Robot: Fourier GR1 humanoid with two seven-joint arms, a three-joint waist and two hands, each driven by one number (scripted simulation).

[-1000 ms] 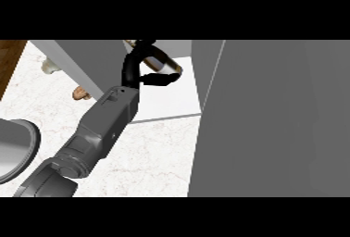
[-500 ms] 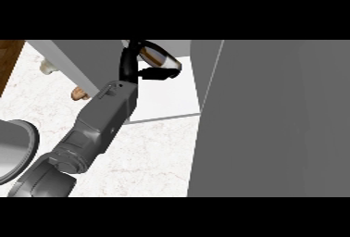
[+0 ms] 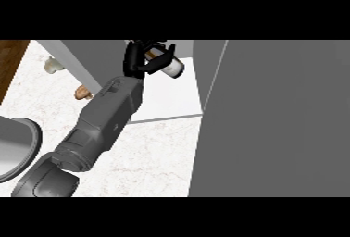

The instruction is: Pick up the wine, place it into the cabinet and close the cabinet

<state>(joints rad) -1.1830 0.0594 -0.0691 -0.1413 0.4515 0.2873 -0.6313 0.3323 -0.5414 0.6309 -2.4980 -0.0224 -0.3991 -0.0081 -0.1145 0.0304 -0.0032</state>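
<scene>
Left hand grips the wine, fingers wrapped round the bottle. It's at the far cabinet opening, door open right.

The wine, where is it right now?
In the head view the wine is near the top, a little left of the middle, held in the robot hand, with the grey cabinet door to its right.

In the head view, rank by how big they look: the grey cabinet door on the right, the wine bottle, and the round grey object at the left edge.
1. Cabinet door: by far the largest, though it is nearer the camera.
2. Round grey object: only partly in frame.
3. Wine bottle: smallest, partly hidden by the left hand curled round it.
</scene>
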